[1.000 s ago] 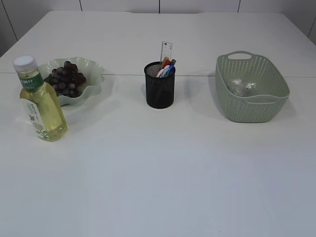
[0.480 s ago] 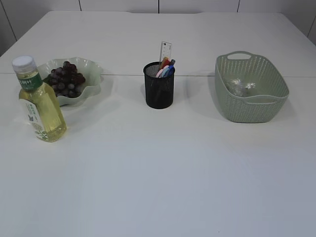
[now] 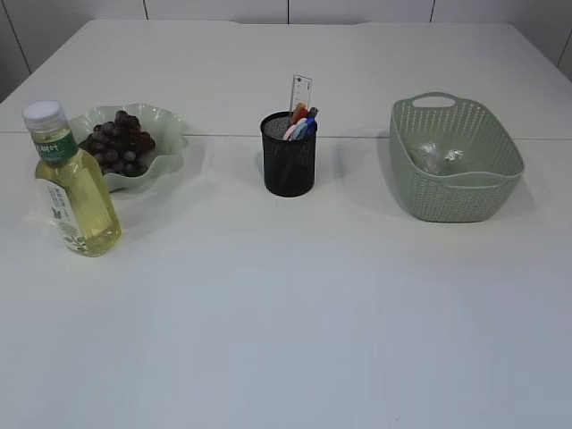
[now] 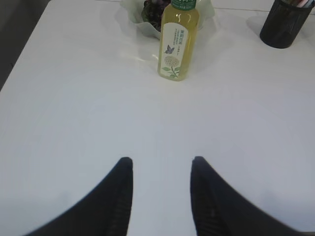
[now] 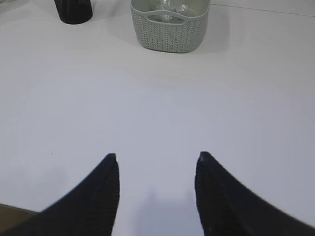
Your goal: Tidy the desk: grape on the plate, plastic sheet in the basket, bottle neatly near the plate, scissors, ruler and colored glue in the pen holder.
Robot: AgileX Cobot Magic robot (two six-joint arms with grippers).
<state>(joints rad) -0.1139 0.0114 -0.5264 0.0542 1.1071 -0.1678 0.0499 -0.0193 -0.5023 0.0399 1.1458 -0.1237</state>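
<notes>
Left wrist view, lower edge: left gripper (image 4: 160,189) hanging above bare table (image 4: 74,113), jaws apart, nothing between them. Right wrist view, lower edge likewise: right gripper (image 5: 156,189) with jaws apart and empty over open tabletop. Neither arm visible in the exterior view, so both judged pulled back toward the near edge, well apart from every object.

Further up, left of centre in the exterior view: bottle (image 3: 71,183) upright, just beside the plate (image 3: 170,125), white cap on, pale yellow liquid nearly to the shoulder. Judged fairly heavy, stiff, smooth and a little slippery; best taken round the labelled body, below the shoulder. Behind it, grape (image 3: 119,143) bunch lying on the wavy plate; soft, easily crushed, better lifted by the stem, though stem not discernible.

Centre of frame: pen holder (image 3: 290,154), black mesh, with ruler (image 3: 301,92) standing tallest and coloured items (image 3: 301,123) packed beside it; scissors and glue not separable by eye. Right side: basket (image 3: 456,161) holding crumpled plastic sheet (image 3: 438,156), light, limp and springy.

Task judged essentially done; no further grasp apparently needed.
</notes>
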